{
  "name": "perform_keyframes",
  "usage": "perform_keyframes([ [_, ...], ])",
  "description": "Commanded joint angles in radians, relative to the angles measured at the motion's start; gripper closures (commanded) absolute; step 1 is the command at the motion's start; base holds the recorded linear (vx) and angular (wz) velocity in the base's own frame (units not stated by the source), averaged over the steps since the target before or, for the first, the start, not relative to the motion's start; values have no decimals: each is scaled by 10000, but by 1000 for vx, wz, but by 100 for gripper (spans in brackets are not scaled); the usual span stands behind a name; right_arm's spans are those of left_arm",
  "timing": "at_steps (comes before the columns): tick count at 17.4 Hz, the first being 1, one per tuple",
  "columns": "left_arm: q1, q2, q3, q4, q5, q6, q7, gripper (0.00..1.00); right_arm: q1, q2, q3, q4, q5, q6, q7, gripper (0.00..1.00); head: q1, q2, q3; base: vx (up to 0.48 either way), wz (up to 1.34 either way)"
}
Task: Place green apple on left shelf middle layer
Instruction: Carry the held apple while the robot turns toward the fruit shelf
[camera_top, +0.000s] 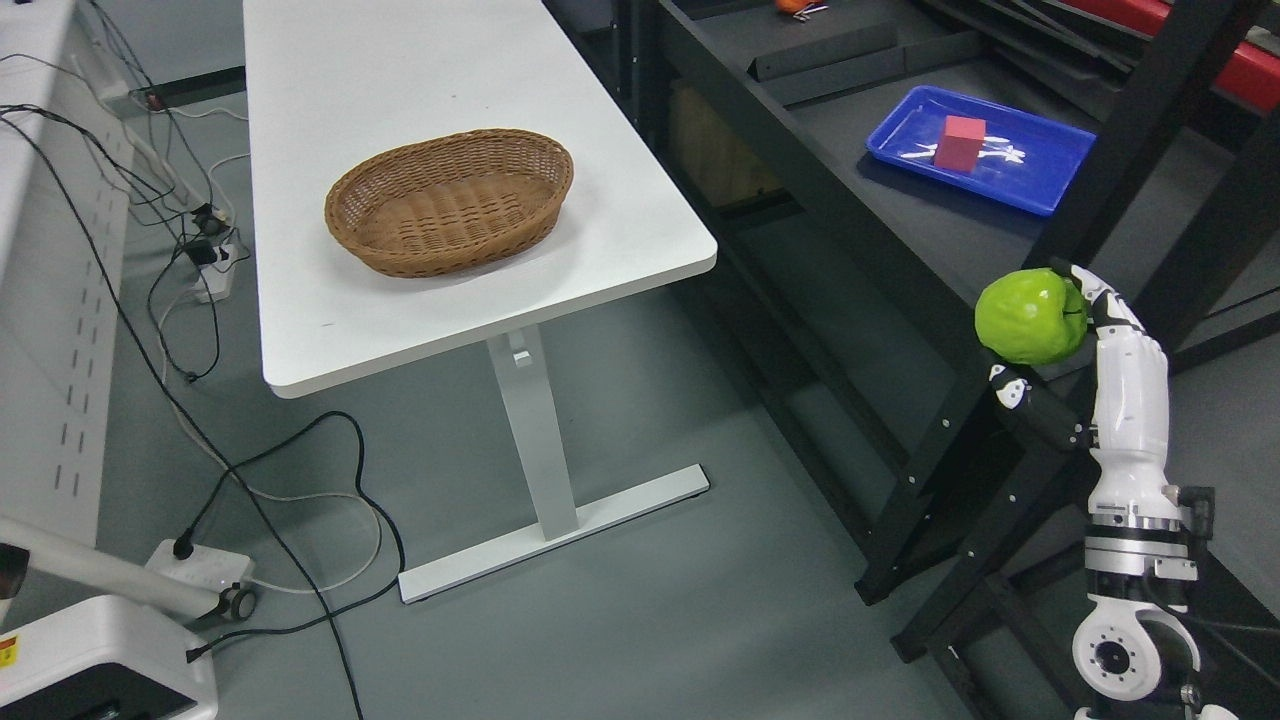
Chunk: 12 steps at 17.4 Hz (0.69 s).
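Head view gives us our right hand (1085, 340) raised at the right edge, fingers curled around the green apple (1032, 316) and gripping it in the air. We hold the fruit in front of the black shelf (900, 230), near one of its slanted posts. On that shelf lies a blue tray (1050, 165) with a red block (960, 141). A wicker basket (450, 200) sits on the white table (400, 320).

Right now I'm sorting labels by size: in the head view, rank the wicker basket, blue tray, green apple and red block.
1. wicker basket
2. blue tray
3. green apple, though it is nearer the camera
4. red block
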Motion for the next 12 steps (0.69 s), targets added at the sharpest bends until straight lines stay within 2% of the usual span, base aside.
perform_keyframes([
  [1, 2, 175, 0, 1, 0, 54, -10, 0, 32, -134, -55, -41, -1, -1, -46, 100, 0, 0, 0, 65, -416],
  [12, 2, 175, 0, 1, 0, 39, 6, 0, 48, -134, -70, -56, -1, -170, -46, 100, 0, 0, 0, -5, -179],
])
